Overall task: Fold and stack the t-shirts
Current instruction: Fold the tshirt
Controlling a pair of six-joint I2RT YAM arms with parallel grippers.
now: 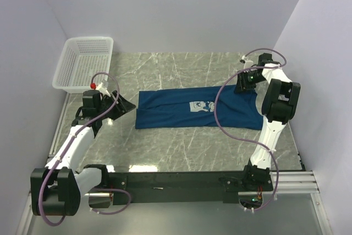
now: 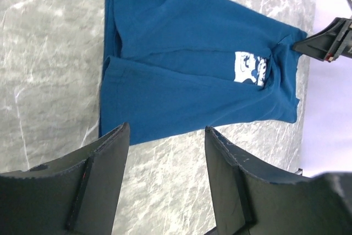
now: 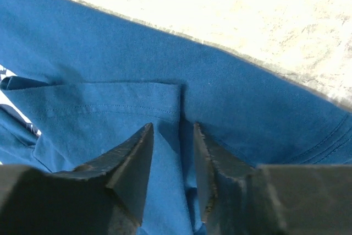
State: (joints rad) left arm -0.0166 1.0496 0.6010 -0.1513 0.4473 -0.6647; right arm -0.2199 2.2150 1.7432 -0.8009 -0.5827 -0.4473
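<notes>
Right arm (image 1: 278, 103) crooks down, fingers (image 3: 132, 158) straddling a t-shirt (image 1: 170, 111) fold; left arm (image 1: 77, 138) crouches low.

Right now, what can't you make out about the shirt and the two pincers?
Right pincer, right wrist view: cloth of the t-shirt fills its gap, so the grip is unclear.
Print, left wrist view: a fold covers part of it. In the top view it is too small to read.

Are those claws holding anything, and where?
The left gripper is open, empty. The right gripper straddles a fold of the t-shirt; whether it pinches cannot be told.
</notes>
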